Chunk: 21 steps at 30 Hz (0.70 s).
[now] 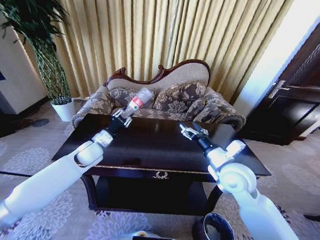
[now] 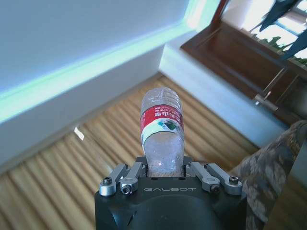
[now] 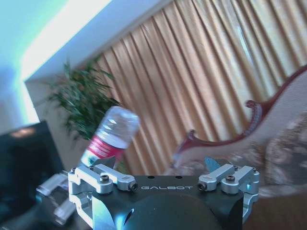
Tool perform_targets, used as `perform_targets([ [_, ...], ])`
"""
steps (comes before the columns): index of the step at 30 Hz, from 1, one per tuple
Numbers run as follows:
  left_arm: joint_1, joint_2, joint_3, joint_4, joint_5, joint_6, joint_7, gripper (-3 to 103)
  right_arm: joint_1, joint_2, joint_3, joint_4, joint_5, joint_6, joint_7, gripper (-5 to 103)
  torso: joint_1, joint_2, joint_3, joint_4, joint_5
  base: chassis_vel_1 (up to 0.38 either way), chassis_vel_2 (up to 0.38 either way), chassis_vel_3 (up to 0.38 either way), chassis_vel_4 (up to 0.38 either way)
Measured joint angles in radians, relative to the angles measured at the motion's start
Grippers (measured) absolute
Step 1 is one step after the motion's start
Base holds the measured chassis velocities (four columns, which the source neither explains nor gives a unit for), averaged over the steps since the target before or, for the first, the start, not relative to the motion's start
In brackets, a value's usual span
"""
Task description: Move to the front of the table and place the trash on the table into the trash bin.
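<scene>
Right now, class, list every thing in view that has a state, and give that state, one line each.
plastic bottle: lifted above the table, tilted, held at its lower end.
left gripper: shut on the bottle.
right gripper: open, holding nothing, over the table.
table: top bare.
trash bin: upright on the carpet, open.

Left hand (image 2: 163, 178) at bottom centre of the frame, closed on a clear bottle (image 2: 161, 132) with red label, bottle pointing up mid-frame, gold curtain (image 2: 96, 158) behind, patterned sofa (image 2: 268, 177) at lower right
</scene>
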<state>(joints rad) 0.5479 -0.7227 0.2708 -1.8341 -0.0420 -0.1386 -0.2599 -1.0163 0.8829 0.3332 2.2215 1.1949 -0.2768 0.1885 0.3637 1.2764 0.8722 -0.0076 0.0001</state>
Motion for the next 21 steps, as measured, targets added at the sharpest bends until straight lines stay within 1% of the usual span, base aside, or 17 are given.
perform_targets([
  [1, 0.000, 0.000, 0.000, 0.000, 0.000, 0.000, 0.000, 31, 0.000, 0.000, 0.000, 0.000, 0.000, 0.000, 0.000, 100, 0.000, 0.000, 0.000, 0.0000, 0.0000, 0.000, 0.000, 0.000, 0.000],
  [2, -0.030, 0.001, 0.030, 0.000, 0.018, -0.015, -0.006, 31, 0.024, 0.002, -0.012, -0.005, 0.022, -0.001, 0.001, 100, 0.000, 0.000, 0.000, 0.0002, -0.0003, 0.000, 0.000, 0.000, 0.000],
  [3, -0.057, 0.001, 0.060, -0.003, 0.036, -0.025, -0.014, 31, 0.044, 0.005, -0.023, -0.011, 0.043, -0.003, 0.001, 100, 0.000, 0.000, 0.000, 0.0002, 0.0002, 0.000, 0.000, 0.000, 0.000],
  [4, -0.070, -0.001, 0.075, -0.008, 0.049, -0.029, -0.018, 31, 0.057, 0.008, -0.029, -0.016, 0.054, -0.004, 0.002, 100, 0.000, 0.000, 0.000, 0.0001, 0.0000, 0.000, 0.000, 0.000, 0.000],
  [5, -0.081, -0.004, 0.088, -0.017, 0.066, -0.029, -0.020, 31, 0.072, 0.012, -0.037, -0.022, 0.063, -0.005, 0.003, 100, 0.000, 0.000, 0.000, 0.0001, -0.0001, 0.000, 0.000, 0.000, 0.000],
  [6, -0.081, -0.004, 0.088, -0.017, 0.066, -0.029, -0.020, 31, 0.072, 0.012, -0.037, -0.022, 0.063, -0.005, 0.003, 100, 0.000, 0.000, 0.000, 0.0001, -0.0001, 0.000, 0.000, 0.000, 0.000],
  [8, -0.091, -0.013, 0.097, -0.046, 0.090, -0.013, -0.020, 31, 0.098, 0.024, -0.052, -0.038, 0.070, -0.006, 0.003, 100, 0.000, 0.000, 0.000, 0.0001, 0.0000, 0.000, 0.000, 0.000, 0.000],
  [9, -0.092, -0.014, 0.101, -0.060, 0.090, 0.003, -0.020, 31, 0.108, 0.030, -0.057, -0.044, 0.071, -0.007, 0.003, 100, 0.000, 0.000, 0.000, 0.0000, 0.0000, 0.000, 0.000, 0.000, 0.000],
  [13, -0.086, -0.010, 0.109, -0.078, 0.088, 0.015, -0.017, 31, 0.125, 0.048, -0.066, -0.048, 0.075, -0.007, 0.003, 100, 0.000, 0.000, 0.000, 0.0001, 0.0000, 0.000, 0.000, 0.000, 0.000],
  [21, -0.059, 0.017, 0.119, -0.110, 0.087, 0.020, -0.002, 31, 0.143, 0.062, -0.073, -0.045, 0.082, -0.007, 0.003, 100, 0.000, 0.000, 0.000, 0.0002, -0.0002, 0.000, 0.000, 0.000, 0.000],
])
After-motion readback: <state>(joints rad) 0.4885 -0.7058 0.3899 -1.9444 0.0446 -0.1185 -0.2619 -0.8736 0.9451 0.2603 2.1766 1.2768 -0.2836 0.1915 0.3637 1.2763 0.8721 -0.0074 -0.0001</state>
